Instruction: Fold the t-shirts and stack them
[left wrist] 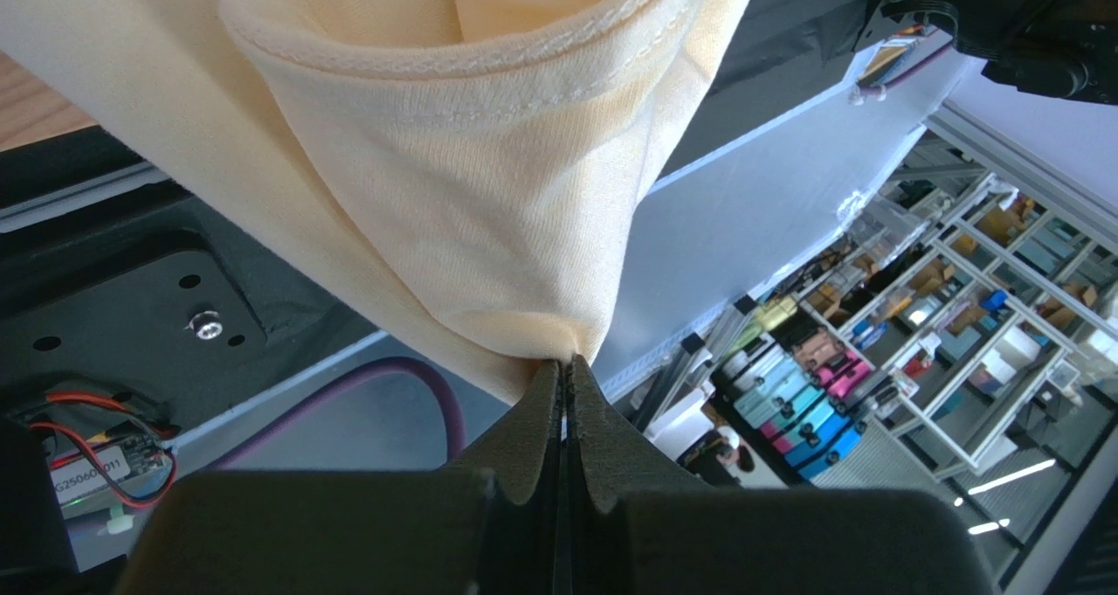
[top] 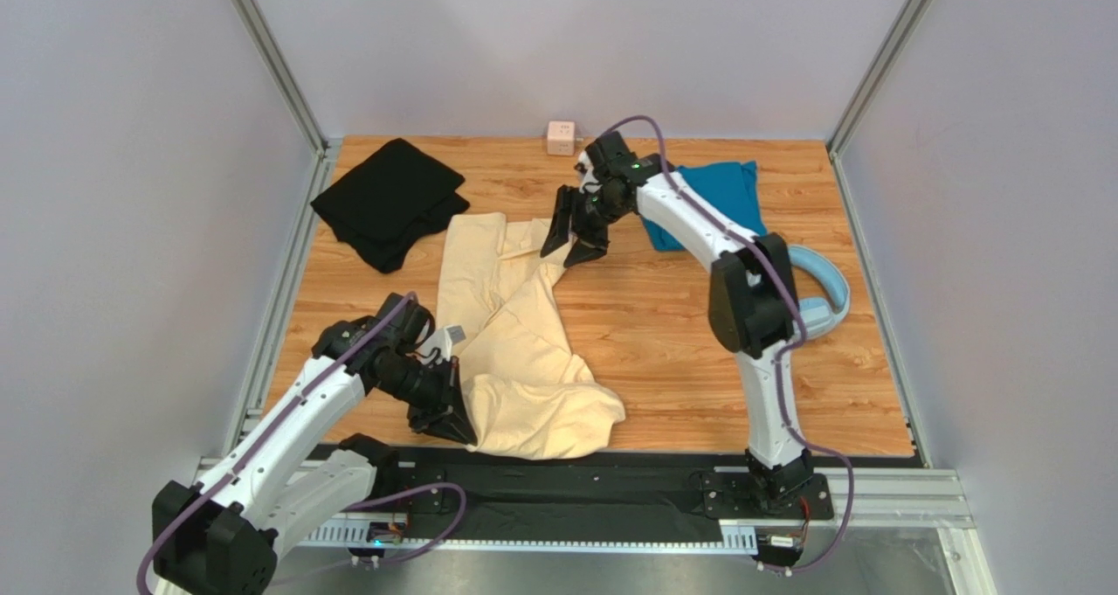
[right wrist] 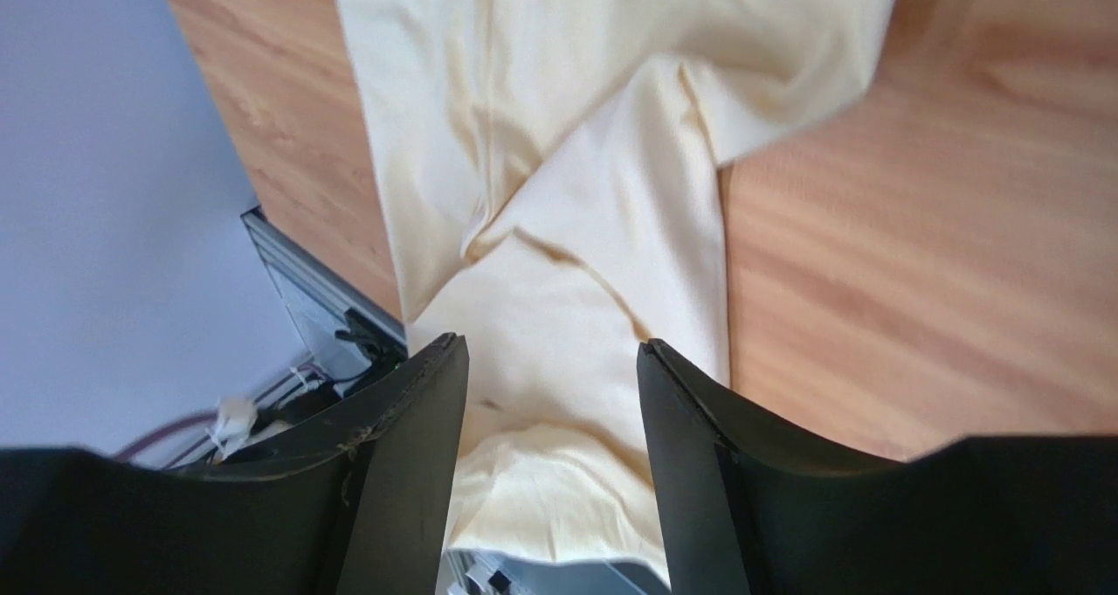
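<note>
The pale cream-yellow t-shirt (top: 525, 346) lies crumpled across the middle of the table. My left gripper (top: 450, 421) is at the shirt's near left edge, and in the left wrist view this gripper (left wrist: 568, 366) is shut on a pinch of the cream cloth (left wrist: 486, 163). My right gripper (top: 578, 241) is over the shirt's far right corner. In the right wrist view it (right wrist: 551, 346) stands open, jaws apart, with the cream cloth (right wrist: 591, 202) showing between them. The black t-shirt (top: 390, 199) lies folded at the far left. The teal t-shirt (top: 715, 195) lies at the far right, partly behind the right arm.
Light-blue headphones (top: 820, 300) lie at the right edge of the table behind the right arm. A small pink cube (top: 560, 136) sits at the back edge. Metal frame rails border the wooden table (top: 683, 346) on the left, right and near sides.
</note>
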Tool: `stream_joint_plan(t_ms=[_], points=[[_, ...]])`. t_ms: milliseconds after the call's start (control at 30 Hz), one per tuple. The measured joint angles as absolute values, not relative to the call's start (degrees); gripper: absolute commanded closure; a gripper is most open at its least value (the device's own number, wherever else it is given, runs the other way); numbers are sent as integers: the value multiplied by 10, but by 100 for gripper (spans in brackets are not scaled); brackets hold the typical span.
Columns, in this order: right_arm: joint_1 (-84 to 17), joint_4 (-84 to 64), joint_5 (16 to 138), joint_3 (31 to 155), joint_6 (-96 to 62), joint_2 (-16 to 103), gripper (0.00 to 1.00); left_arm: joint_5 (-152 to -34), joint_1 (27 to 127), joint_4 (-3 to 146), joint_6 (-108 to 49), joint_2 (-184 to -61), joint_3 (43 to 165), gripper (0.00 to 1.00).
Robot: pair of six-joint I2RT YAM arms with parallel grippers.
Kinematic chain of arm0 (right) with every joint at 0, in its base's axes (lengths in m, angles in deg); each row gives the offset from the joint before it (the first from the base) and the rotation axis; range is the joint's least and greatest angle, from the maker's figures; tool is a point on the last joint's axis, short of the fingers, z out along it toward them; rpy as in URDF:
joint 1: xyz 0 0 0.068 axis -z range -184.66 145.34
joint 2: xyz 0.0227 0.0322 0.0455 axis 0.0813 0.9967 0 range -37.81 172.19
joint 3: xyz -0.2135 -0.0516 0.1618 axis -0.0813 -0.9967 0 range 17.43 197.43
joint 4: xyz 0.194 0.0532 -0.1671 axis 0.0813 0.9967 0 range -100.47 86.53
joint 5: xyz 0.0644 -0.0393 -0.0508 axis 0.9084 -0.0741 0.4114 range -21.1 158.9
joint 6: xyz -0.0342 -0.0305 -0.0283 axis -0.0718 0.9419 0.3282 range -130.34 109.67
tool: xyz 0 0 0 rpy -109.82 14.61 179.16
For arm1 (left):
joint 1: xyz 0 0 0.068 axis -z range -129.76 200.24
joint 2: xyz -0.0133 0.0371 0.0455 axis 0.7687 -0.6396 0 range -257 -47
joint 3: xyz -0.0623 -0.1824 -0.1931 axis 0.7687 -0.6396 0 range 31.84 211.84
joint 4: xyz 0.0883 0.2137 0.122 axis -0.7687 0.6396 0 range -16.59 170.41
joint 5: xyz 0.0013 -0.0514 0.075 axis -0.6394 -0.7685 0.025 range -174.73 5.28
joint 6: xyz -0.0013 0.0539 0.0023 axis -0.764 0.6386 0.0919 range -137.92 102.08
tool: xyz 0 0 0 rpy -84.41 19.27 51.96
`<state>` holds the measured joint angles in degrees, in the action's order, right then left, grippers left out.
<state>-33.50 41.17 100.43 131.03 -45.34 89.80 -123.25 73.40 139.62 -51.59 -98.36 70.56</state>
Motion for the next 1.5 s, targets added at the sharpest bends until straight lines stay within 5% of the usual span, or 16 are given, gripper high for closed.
stream_joint_plan(t_ms=[233, 567, 1300, 1500], points=[[-351, 390, 1017, 1209, -416, 761, 39, -1233, 734, 1386, -510, -1019, 706, 99], [-466, 396, 1023, 1204, -369, 929, 36, -1230, 734, 1379, -506, -1033, 707, 100], [-465, 382, 1022, 1320, -361, 1002, 36, -1227, 734, 1379, -508, -995, 689, 100], [-468, 352, 1028, 1319, -380, 1005, 47, -1226, 734, 1380, -508, -995, 689, 100]])
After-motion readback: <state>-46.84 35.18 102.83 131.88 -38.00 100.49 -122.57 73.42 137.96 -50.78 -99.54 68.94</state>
